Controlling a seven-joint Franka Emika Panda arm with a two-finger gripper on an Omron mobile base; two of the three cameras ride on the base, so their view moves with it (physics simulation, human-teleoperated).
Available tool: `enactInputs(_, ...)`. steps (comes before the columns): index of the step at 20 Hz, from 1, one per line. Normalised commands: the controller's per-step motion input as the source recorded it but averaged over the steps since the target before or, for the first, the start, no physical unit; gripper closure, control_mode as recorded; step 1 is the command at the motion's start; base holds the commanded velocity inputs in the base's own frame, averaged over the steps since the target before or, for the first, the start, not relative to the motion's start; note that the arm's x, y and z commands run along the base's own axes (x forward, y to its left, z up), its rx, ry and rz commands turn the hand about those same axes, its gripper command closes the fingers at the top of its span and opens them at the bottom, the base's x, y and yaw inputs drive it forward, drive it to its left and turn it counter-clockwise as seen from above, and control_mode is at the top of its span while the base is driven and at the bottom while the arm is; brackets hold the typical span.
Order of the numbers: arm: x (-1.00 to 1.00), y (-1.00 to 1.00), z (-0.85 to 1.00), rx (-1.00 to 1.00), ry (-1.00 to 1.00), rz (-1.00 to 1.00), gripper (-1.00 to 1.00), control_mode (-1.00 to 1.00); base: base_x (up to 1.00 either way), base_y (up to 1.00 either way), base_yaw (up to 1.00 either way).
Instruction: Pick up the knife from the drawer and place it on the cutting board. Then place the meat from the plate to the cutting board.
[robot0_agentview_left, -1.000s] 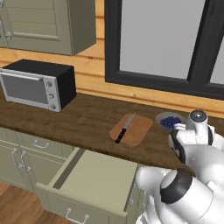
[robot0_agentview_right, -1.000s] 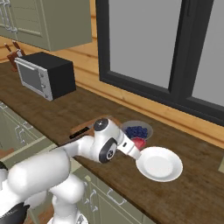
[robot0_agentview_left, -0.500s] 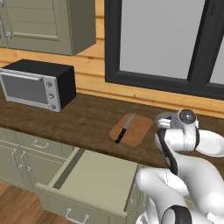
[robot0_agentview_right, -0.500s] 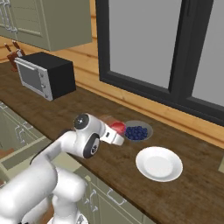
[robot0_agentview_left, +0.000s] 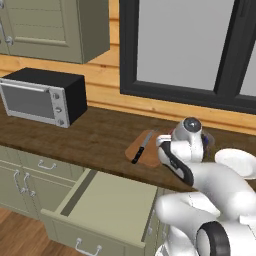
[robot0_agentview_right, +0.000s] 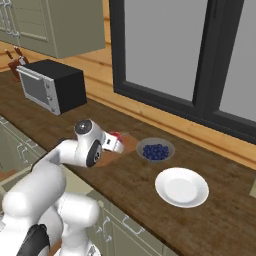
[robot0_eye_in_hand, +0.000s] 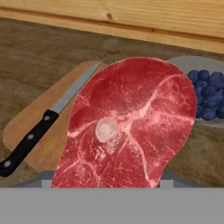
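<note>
One dark wooden countertop (robot0_agentview_left: 95, 137) ran below the window, and one wide olive-green drawer (robot0_agentview_left: 107, 205) stood pulled out beneath it, its flat interior bare. One black-and-silver microwave (robot0_agentview_left: 42, 95) sat at the left end of the countertop, right beside a wooden knife block. One white arm (robot0_agentview_right: 60, 160) reached over the counter edge toward the board.

One light-brown cutting board (robot0_eye_in_hand: 57, 109) lay on the countertop between the microwave and the bowl. One round white plate (robot0_agentview_right: 181, 187) rested bare on the countertop, just beside one grey bowl (robot0_agentview_right: 156, 150) of blue berries (robot0_eye_in_hand: 210, 94); the berries were too clustered to count.

One knife (robot0_eye_in_hand: 41, 124) lay flat on the cutting board, its silver blade pointing toward the wall and its black handle reaching the board's near edge.

One piece of raw red meat (robot0_eye_in_hand: 131, 127), marbled with a small round bone, hung in the hand view above the right part of the board, clear of the knife. The gripper (robot0_agentview_right: 116, 142) was clasped on the meat, which showed red at its tip in the right base view, over the board.
</note>
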Motion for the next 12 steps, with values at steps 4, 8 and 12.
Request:
enactInputs(4,0.44,0.26,-0.27,-0.03,0.17,0.02,1.00,-1.00,0.00,0.00,0.00)
enactInputs(8,0.42,0.21,-0.32,-0.06,0.14,0.00,1.00,-1.00,0.00,0.00,0.00)
enactInputs(12,0.34,0.05,-0.42,-0.05,0.07,0.00,1.00,-1.00,0.00,0.00,0.00)
